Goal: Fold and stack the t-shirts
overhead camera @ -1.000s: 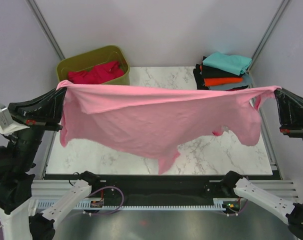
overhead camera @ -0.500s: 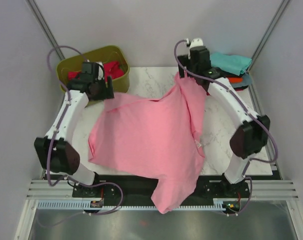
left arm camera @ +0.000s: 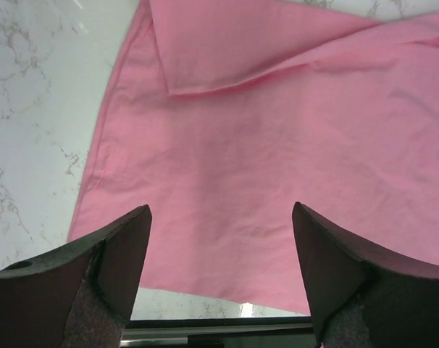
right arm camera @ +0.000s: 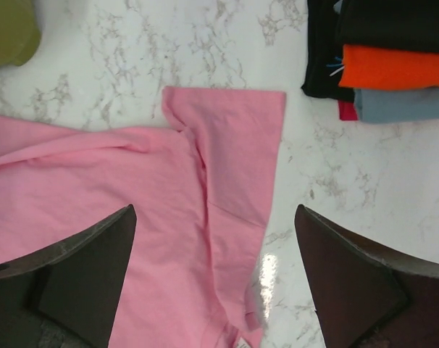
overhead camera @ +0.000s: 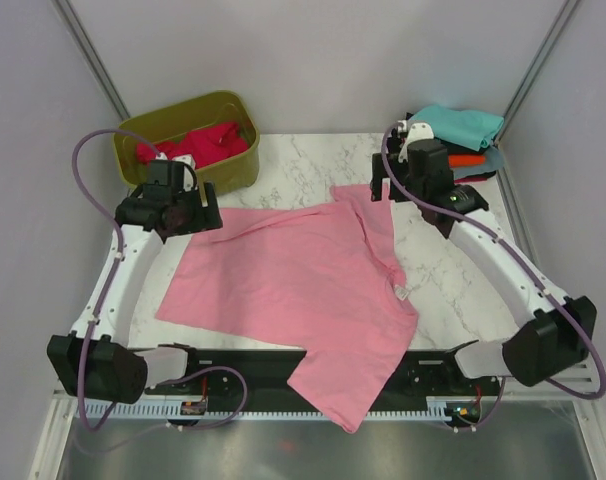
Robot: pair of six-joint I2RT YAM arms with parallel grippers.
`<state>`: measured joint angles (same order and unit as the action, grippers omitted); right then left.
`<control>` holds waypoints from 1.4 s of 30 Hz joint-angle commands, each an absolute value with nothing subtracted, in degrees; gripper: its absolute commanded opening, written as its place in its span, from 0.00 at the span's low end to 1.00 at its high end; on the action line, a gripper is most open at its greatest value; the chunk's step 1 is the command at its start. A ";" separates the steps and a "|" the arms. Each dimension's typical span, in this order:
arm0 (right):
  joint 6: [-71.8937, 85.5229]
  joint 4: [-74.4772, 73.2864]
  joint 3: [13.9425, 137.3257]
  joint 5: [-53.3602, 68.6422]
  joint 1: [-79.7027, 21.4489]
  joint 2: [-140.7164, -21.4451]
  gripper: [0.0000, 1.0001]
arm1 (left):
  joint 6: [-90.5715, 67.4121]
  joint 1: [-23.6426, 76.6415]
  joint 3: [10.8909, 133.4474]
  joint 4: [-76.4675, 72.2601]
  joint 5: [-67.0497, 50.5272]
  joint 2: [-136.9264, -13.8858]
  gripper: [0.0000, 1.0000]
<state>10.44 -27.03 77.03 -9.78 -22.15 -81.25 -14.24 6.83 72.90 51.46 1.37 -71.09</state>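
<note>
The light pink t-shirt (overhead camera: 303, 285) lies spread on the marble table (overhead camera: 463, 290), one sleeve folded over at the back, its near corner hanging over the front edge. My left gripper (overhead camera: 205, 212) hovers open above its far left edge, with only pink cloth (left arm camera: 227, 145) under the fingers (left arm camera: 114, 254). Above the far right sleeve (right arm camera: 234, 145) my right gripper (overhead camera: 381, 190) is open too, and nothing sits between its fingers (right arm camera: 350, 275). A crimson t-shirt (overhead camera: 198, 145) lies in the tub. Folded teal (overhead camera: 458, 122), black (right arm camera: 379, 22), orange (right arm camera: 393, 65) and grey-blue (right arm camera: 400, 105) t-shirts are stacked at the back right.
The olive-green tub (overhead camera: 158, 122) stands at the back left corner, close behind my left arm. Grey walls close in both sides and the back. Bare marble shows between the pink sleeve and the folded stack.
A second ago both grippers held the pink shirt stretched in the air. They carried it to the far side, let go, and it now lies on the table with both jaws open.
</note>
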 commanded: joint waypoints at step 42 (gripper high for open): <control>23.91 -13.27 45.69 -8.09 -25.05 -68.11 0.98 | -19.43 -4.21 120.55 36.02 4.75 -131.39 0.67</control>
